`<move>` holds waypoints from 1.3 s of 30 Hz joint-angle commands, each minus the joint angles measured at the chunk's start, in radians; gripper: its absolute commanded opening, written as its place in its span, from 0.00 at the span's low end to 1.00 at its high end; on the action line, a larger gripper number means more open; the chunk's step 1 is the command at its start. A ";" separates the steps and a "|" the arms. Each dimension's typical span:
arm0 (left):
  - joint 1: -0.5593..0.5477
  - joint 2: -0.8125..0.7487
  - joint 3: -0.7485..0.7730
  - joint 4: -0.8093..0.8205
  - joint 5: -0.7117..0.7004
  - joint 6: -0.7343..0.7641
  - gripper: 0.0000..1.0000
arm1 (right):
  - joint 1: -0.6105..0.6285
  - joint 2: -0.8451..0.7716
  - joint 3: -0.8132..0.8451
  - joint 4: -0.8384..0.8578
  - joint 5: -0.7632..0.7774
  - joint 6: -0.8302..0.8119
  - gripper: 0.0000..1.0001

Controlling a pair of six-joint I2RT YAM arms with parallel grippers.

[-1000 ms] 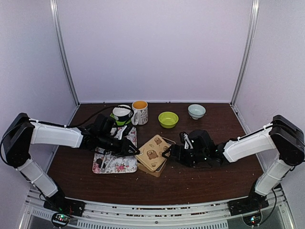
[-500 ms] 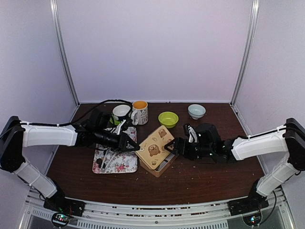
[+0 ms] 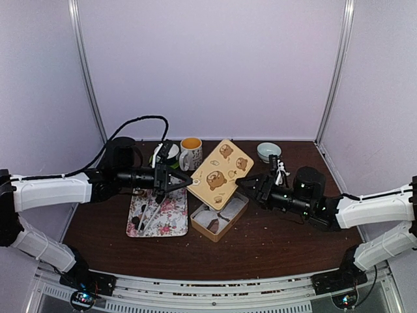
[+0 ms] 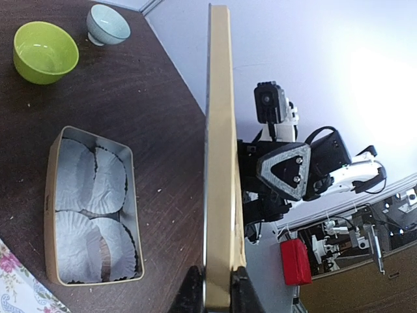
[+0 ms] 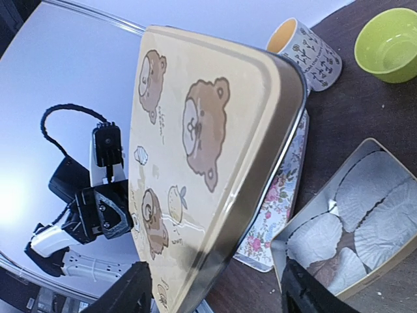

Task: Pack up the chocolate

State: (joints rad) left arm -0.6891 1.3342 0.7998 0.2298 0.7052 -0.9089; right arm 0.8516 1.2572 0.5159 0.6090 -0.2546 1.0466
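Observation:
The tan bear-print tin lid [image 3: 221, 173] is held up on edge above the table. My left gripper [image 3: 184, 180] is shut on its left edge; in the left wrist view the lid [image 4: 218, 150] is edge-on between the closed fingers [image 4: 189, 293]. My right gripper [image 3: 245, 187] is open, its fingers wide on either side of the lid [image 5: 195, 143]. The open tin [image 3: 219, 220] holds white paper cups [image 4: 85, 189]. Small dark lumps of chocolate [image 3: 139, 210] lie on the floral tray [image 3: 163, 222]. A brown patch [image 3: 212, 225] in the tin is unclear.
Slim silver tongs [image 3: 150, 218] lie on the tray. A yellow-lined mug [image 3: 191, 153] and another cup [image 3: 165, 154] stand behind it. A pale bowl [image 3: 268, 151] is at the back right, a green bowl [image 4: 45, 42] beside it. A black cable [image 3: 133, 124] arcs over the left arm.
The lid has been lifted off the tin and tipped up on edge, both grippers rising with it. The tin is now uncovered.

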 commanded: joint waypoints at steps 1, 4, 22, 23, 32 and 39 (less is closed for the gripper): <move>-0.001 0.008 -0.026 0.194 0.044 -0.090 0.06 | 0.015 0.029 -0.014 0.197 -0.025 0.114 0.65; -0.001 0.020 -0.038 0.238 0.052 -0.115 0.06 | 0.024 0.063 -0.008 0.250 -0.035 0.130 0.55; -0.001 0.010 -0.074 0.262 0.047 -0.112 0.22 | 0.029 0.036 -0.043 0.281 0.004 0.118 0.04; -0.001 0.011 -0.075 0.261 0.045 -0.110 0.28 | 0.028 0.030 -0.041 0.272 0.006 0.112 0.02; -0.001 -0.033 -0.065 0.144 -0.006 -0.023 0.70 | 0.024 -0.086 -0.056 0.099 0.041 0.039 0.03; -0.001 -0.039 -0.011 -0.043 -0.068 0.089 0.74 | 0.005 -0.283 -0.086 -0.197 0.118 -0.043 0.02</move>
State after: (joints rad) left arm -0.6933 1.3006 0.7376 0.2829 0.6838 -0.9112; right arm 0.8688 1.0752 0.4423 0.6140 -0.2111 1.0771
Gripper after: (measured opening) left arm 0.740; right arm 0.024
